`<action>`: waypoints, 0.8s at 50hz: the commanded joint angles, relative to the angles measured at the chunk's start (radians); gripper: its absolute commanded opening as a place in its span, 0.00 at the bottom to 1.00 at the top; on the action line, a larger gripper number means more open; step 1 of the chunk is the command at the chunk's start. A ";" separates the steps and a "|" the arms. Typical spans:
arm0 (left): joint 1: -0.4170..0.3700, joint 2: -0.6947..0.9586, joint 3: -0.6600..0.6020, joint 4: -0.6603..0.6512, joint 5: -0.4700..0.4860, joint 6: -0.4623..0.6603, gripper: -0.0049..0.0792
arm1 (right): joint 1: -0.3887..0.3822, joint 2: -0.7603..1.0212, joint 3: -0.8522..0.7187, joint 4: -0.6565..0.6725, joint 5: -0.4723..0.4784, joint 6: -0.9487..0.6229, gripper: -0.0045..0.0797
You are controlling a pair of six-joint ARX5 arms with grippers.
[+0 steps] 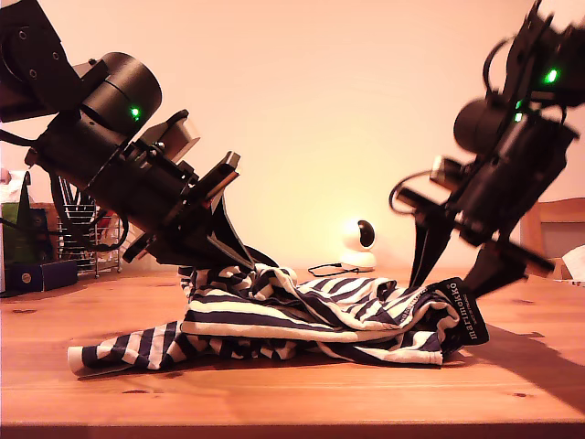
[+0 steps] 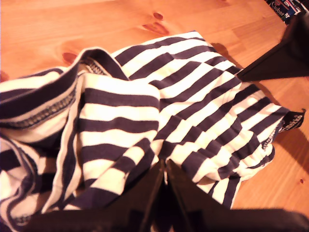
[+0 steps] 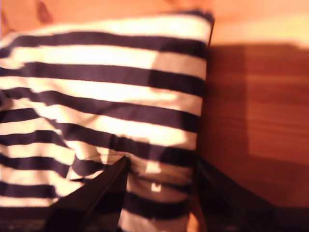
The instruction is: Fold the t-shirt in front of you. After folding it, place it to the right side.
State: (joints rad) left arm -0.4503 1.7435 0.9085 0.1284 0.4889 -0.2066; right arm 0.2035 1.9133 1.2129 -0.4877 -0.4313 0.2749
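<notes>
Navy-and-white striped fabric: the t-shirt (image 1: 311, 315) was found bunched in a low, rumpled heap on the wooden counter (image 1: 274, 402), near the middle of the exterior view and toward its 6 o'clock edge.

Progress: folding was judged barely begun. A fairly flat panel with a clean edge was seen. Layers were piled loosely, and a sleeve or corner trailed out at 9 o'clock of the heap in the exterior view. The neckband label (image 1: 471, 315) lay at the heap's 3 o'clock end. Spreading, folding and the final placing to one side were all judged still to be done.

Pincers: my first pincer (image 1: 239, 258) was set at the heap's 10 o'clock shoulder in the exterior view, its jaws drawn to a thin slit with fabric taken to be nipped between them. My second pincer (image 1: 452, 274) was held just above the label end, jaws apart and straddling the shirt's edge; the arm was blurred, so a firm hold could not be confirmed.

Edges and room: bare counter was noted in front of the heap and at its 3 o'clock side in the exterior view, ample for laying the shirt out. A wire rack (image 1: 82, 229) at 9 o'clock and a small white camera (image 1: 358, 242) at 12 o'clock stood behind the heap, well apart from it.
</notes>
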 commanded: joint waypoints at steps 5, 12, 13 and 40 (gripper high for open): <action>-0.001 0.005 -0.005 0.004 0.001 -0.003 0.04 | -0.001 0.034 -0.013 0.008 -0.013 0.017 0.51; -0.001 0.005 -0.005 0.004 0.001 -0.003 0.04 | -0.001 0.044 -0.013 -0.007 -0.034 0.016 0.41; -0.001 0.005 -0.005 0.004 0.001 -0.003 0.04 | -0.001 0.044 -0.013 -0.004 -0.034 0.017 0.38; 0.000 0.003 -0.005 -0.021 0.006 -0.007 0.04 | 0.009 0.003 -0.012 -0.016 -0.028 0.031 0.04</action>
State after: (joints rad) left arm -0.4500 1.7435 0.9085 0.1089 0.4900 -0.2077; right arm 0.2050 1.9324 1.2129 -0.4873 -0.4618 0.3031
